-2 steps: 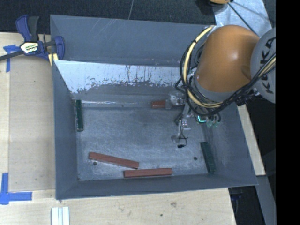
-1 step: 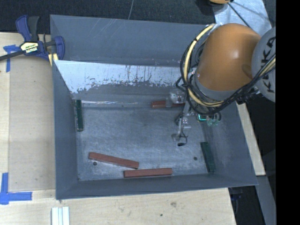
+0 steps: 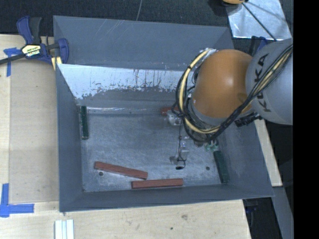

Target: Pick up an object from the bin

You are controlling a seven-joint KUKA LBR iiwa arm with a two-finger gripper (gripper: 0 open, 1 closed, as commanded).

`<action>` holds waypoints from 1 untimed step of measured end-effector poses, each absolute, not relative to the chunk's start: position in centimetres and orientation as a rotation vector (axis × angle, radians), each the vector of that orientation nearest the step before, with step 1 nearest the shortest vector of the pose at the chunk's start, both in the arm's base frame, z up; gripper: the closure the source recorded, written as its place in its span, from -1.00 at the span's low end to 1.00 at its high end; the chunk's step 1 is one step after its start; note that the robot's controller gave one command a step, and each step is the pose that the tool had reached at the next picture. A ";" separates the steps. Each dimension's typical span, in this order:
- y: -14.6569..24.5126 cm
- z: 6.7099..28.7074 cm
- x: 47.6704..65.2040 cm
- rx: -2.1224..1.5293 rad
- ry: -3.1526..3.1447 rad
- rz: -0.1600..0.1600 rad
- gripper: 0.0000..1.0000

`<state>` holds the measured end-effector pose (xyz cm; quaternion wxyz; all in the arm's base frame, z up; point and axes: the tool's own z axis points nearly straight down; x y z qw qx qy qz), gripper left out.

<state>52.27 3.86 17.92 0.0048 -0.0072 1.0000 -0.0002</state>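
Note:
My gripper (image 3: 180,162) hangs below the arm's wrist, low over the bin floor in the right half of the bin, with nothing visible in it. A flat reddish-brown stick (image 3: 157,183) lies along the front wall just below and left of the gripper. A second reddish-brown stick (image 3: 121,170) lies slightly tilted further left. A dark green stick (image 3: 221,167) lies against the right wall, to the gripper's right.
Another dark green stick (image 3: 84,122) lies upright along the left wall. The arm's orange dome and cables cover the bin's right rear part. Bare floor stretches across the bin's middle and left.

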 end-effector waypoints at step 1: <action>4.8 11.9 51.9 -0.117 3.132 0.001 -1.00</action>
